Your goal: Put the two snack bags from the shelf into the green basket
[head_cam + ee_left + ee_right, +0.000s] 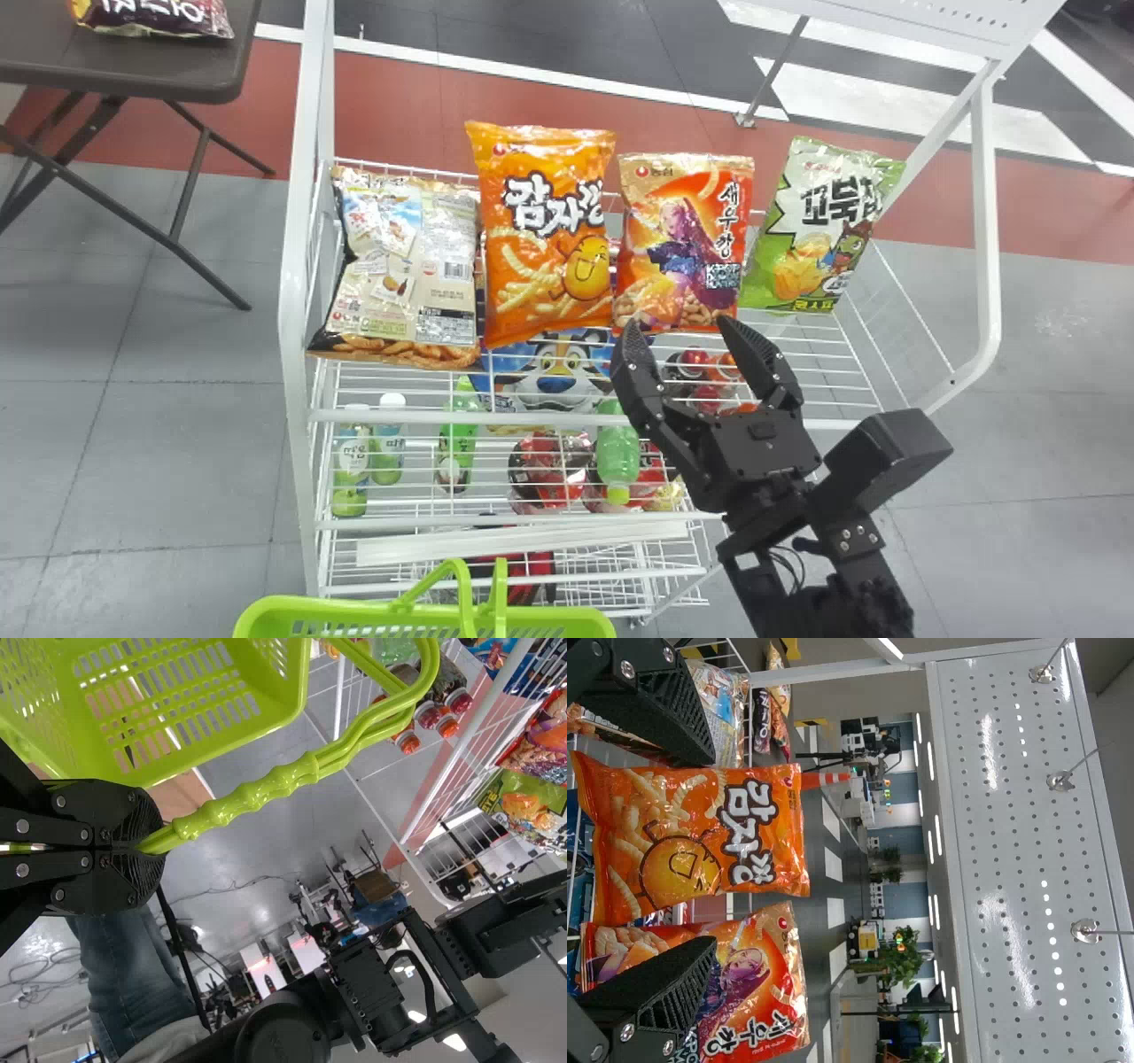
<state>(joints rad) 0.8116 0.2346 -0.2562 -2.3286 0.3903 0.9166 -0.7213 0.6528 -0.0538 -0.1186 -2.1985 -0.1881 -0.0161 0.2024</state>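
White shelf point(294, 292), centre of frame, left to right: beige snack bag point(399, 275), orange snack bag point(545, 239), red-orange snack bag point(682, 244), green snack bag point(819, 230). Right gripper point(679, 323) right of centre, jaws apart, near red-orange snack bag's lower edge. Green basket point(310, 606) at bottom edge, left of centre; left gripper point(146, 846) has jaws clamped on handle point(257, 790).

Lab; shop-style shelf point(295, 310); cables point(239, 887) across floor point(266, 837)
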